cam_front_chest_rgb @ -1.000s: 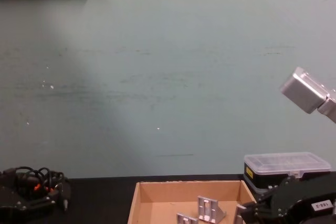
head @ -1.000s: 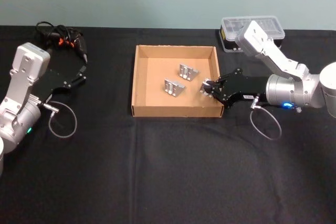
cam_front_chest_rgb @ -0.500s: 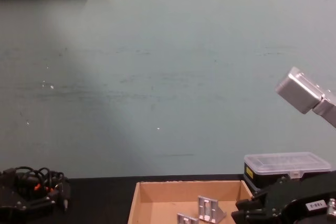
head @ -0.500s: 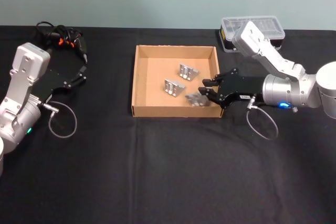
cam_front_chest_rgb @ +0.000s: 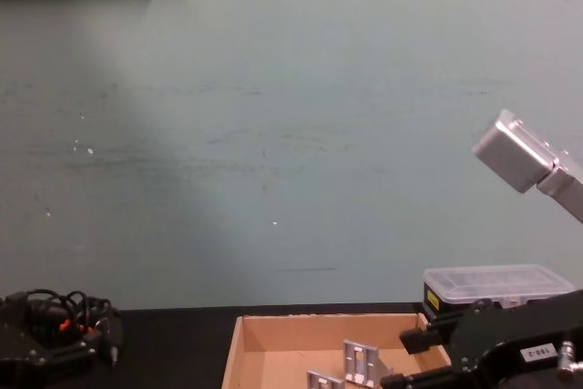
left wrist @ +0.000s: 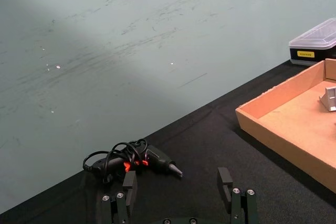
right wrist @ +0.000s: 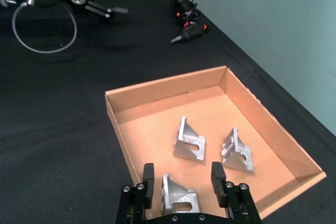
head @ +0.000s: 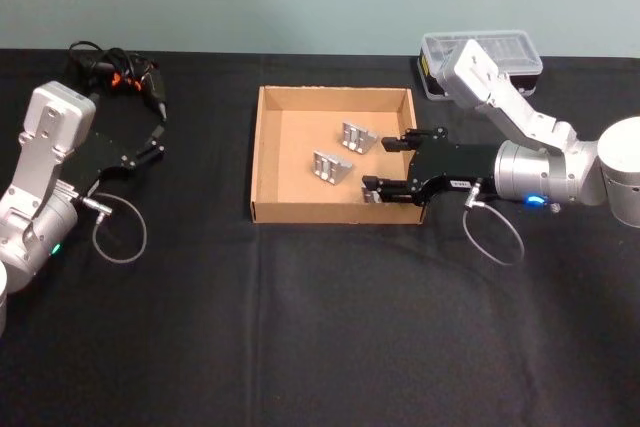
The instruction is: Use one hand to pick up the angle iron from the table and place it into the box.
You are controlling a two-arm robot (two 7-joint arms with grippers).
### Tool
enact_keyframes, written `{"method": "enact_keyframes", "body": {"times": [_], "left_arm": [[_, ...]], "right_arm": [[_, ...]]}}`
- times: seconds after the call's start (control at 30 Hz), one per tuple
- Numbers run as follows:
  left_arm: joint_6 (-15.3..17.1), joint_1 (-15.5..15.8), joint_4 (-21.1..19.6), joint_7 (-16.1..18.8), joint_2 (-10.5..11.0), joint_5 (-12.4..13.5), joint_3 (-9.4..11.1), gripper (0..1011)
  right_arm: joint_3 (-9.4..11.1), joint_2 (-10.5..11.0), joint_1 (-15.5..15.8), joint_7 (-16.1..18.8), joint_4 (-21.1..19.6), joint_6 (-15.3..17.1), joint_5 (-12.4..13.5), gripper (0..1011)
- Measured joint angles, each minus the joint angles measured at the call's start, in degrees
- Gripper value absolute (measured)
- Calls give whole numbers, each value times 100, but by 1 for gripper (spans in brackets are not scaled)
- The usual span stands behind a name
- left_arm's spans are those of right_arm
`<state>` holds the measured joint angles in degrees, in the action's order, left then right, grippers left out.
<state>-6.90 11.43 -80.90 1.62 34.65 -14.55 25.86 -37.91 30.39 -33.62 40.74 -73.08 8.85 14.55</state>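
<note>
Since a second ago, right arm's black blocky gripper [head: 388, 164] has gone from pinched on a small silver angle iron to fingers spread wide, and the piece has dropped out.

Angle iron [right wrist: 178, 196] now lies on the floor of the wide shallow tan cardboard box [head: 266, 152], at the near right corner. Drop looks done; what remains, by my reading, is pulling the arm clear.

Right wrist view: piece sits between the two open fingers, below them, touching neither as far as I can tell.

Two more silver angle irons [head: 332, 167] [head: 357, 137] rest mid-box, near each other.

Left gripper [head: 157, 141] parked over the flat black matte table [head: 320, 327] well left of the box, fingers apart, nothing held.
</note>
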Motion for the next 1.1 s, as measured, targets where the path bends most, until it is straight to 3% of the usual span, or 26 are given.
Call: {"method": "enact_keyframes", "body": {"times": [0.4,0.73,1.1], "left_arm": [[0,0,0,0,0,0,0,1000],[0,0,0,0,0,0,0,1000],[0,0,0,0,0,0,0,1000]], "right_arm": [[238,-69,113,-116,-187,-252,133,993],[674,-140,362,-625,-501,-532,288,1003],[1279,-143,948,-1679,-881,-595,118,1003]]}}
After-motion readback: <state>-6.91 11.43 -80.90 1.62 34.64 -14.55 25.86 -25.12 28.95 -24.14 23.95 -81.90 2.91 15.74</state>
